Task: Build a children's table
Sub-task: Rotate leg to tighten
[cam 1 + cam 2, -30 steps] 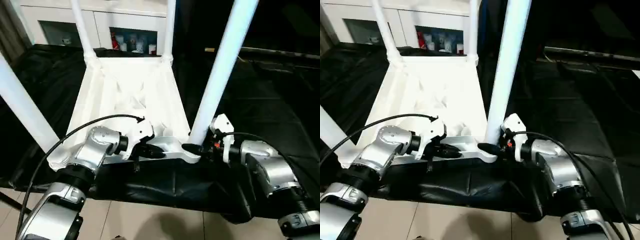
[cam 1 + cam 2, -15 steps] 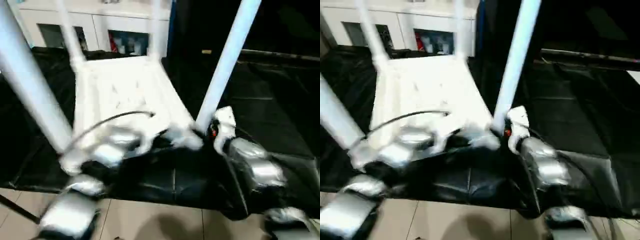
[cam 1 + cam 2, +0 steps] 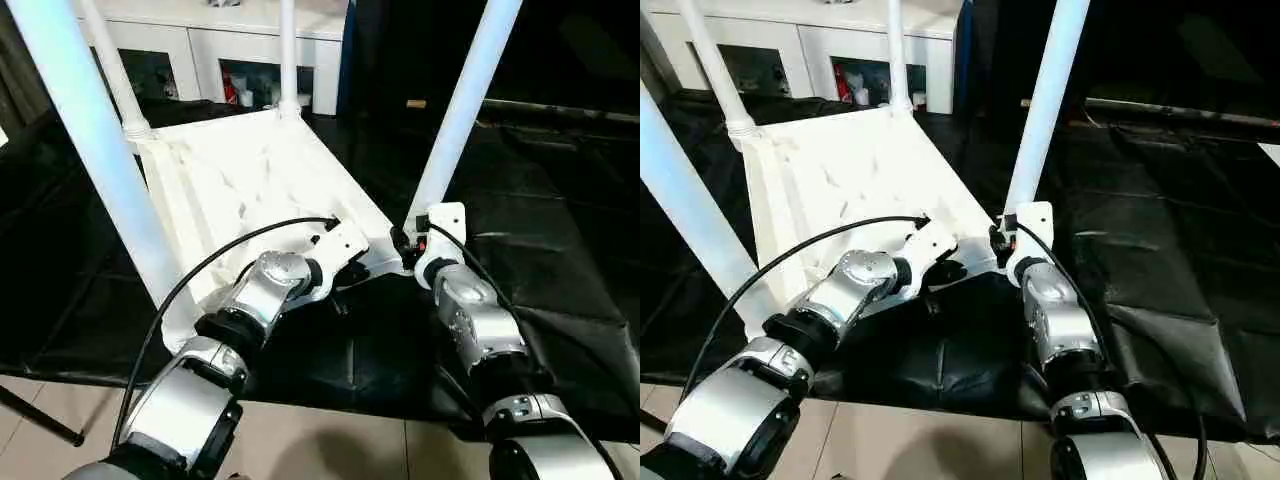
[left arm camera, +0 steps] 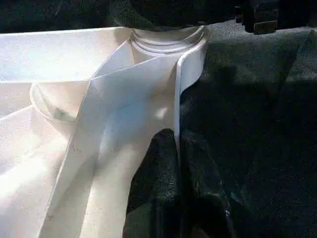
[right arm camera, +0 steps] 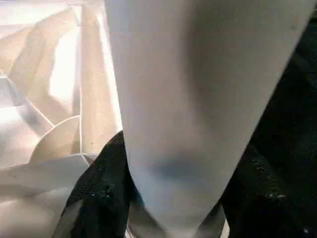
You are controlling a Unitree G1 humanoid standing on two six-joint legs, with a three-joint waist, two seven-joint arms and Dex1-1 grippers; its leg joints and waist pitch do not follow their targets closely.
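Right hand [image 3: 402, 243] grasps the near-right leg [image 3: 462, 106] at its base; left hand [image 3: 352, 272] grips the upturned table's [image 3: 250, 180] near edge.

All four table legs [image 3: 462, 110] run past the top edge.

Light falls from above and glares off the white table top [image 3: 250, 190] — its ribs wash out toward 11 o'clock. The black cloth [image 3: 560, 240] stays dim, with soft sheen on its folds. The head views are sharp. The wrist views are soft — a leg [image 5: 188, 99] looms close and unfocused.
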